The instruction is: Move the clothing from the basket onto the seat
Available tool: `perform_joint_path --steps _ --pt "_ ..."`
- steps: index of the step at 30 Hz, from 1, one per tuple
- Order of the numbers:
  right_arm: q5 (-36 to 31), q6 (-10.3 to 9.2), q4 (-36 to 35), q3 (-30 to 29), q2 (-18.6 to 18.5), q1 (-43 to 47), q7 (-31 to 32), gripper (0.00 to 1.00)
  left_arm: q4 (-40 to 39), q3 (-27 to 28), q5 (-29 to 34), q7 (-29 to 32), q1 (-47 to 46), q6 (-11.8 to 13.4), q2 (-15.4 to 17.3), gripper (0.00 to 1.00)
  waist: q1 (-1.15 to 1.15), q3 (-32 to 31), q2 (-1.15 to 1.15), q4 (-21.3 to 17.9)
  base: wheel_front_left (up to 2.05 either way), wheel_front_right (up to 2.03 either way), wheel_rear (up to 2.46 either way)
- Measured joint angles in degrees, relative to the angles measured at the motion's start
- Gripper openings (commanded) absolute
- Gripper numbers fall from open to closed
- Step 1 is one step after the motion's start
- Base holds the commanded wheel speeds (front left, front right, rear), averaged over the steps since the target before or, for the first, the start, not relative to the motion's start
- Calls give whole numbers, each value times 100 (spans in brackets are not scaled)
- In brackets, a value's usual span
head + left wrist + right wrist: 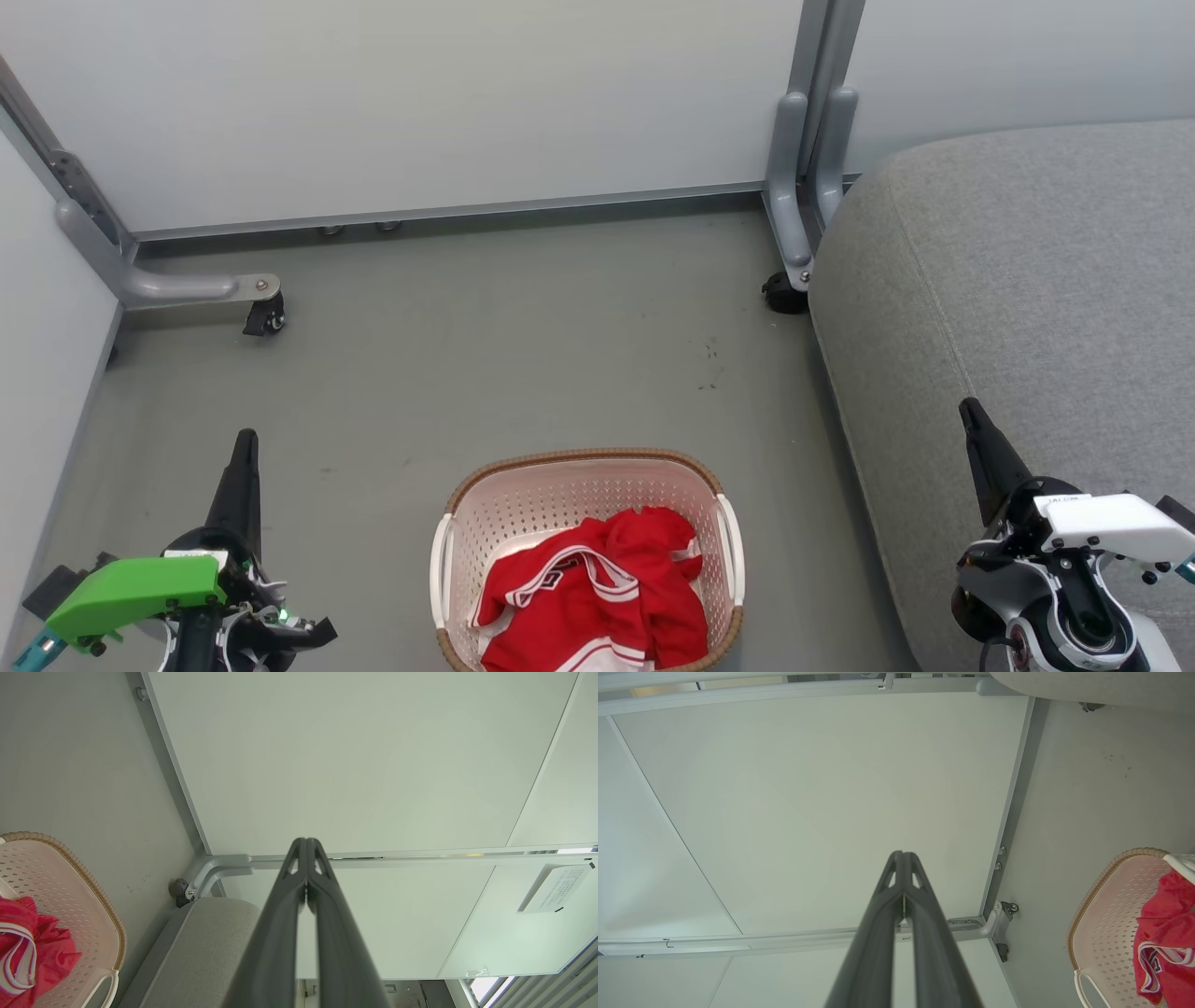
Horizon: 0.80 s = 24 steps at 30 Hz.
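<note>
Left gripper (246,444) and right gripper (973,420) are sitting pinched together, empty; I'm advising opening wide, then grabbing a raised fold of the clothing (597,597) in the basket (579,457), lower centre.

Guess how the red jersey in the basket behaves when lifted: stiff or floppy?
Probably floppy: the jersey lies crumpled in folds, so it should drape and trail from a pinch. Likely light: the fabric looks thin. The basket looks light too, so a snag might drag it.
</note>
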Motion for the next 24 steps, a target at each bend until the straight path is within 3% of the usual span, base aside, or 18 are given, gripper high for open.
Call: perform_joint_path --steps 12,13,24 --pt "0 0 0 0 0 0 0 0 -1 0 0 0 0 0 0 0 0 0 0 0 0 0 0" --pt "1 0 21 0 7 10 -1 100 22 -3 0 -2 9 1 -3 100 0 0 0 0 0 0 0" --pt "-288 -2 149 137 51 231 -222 100 133 -189 76 -237 192 11 -36 100 0 -15 0 0 0 0 0"
